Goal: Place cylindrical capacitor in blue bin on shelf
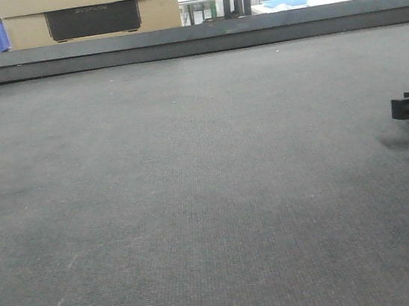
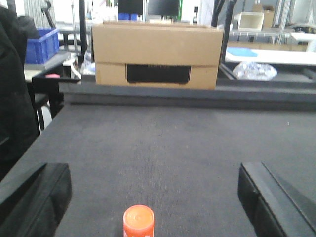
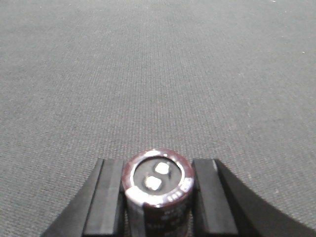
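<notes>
Right fingers (image 3: 106,197) closed on cylindrical capacitor (image 3: 157,185), pads touching both sides. Capacitor base cut off at frame edge, can't tell if it rests on bench (image 3: 158,74). Left fingers (image 2: 34,202) spread wide, nothing held, only partly in frame. Orange cylinder (image 2: 138,221) in gap between them, lower part cropped. Count: 1 capacitor, 1 orange cylinder, 1 cardboard box (image 2: 158,49) beyond bench, 1 blue crate (image 2: 42,44) far left, partly hidden.
</notes>
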`<act>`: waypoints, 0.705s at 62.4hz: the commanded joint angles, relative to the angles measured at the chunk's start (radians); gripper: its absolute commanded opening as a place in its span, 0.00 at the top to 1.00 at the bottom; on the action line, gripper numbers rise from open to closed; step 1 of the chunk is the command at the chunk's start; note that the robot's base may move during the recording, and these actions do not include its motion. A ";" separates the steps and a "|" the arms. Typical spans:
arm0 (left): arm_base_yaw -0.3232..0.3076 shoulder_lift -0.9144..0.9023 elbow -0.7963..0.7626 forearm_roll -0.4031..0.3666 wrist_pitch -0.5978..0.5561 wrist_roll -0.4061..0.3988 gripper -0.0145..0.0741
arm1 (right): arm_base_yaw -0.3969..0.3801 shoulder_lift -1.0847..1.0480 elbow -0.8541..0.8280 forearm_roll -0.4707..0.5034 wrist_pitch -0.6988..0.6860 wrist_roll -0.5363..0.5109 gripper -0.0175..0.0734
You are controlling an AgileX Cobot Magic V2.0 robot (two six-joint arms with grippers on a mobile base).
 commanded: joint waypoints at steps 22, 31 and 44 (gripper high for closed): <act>-0.008 0.197 -0.009 0.108 -0.034 0.041 0.17 | 0.000 -0.226 -0.001 -0.003 0.125 -0.005 0.98; -0.008 0.362 0.001 0.069 -0.139 0.041 0.17 | 0.000 -0.390 -0.001 -0.027 0.276 -0.005 0.99; -0.008 0.559 0.112 0.018 -0.517 0.041 0.17 | 0.000 -0.587 -0.001 -0.079 0.484 -0.005 0.99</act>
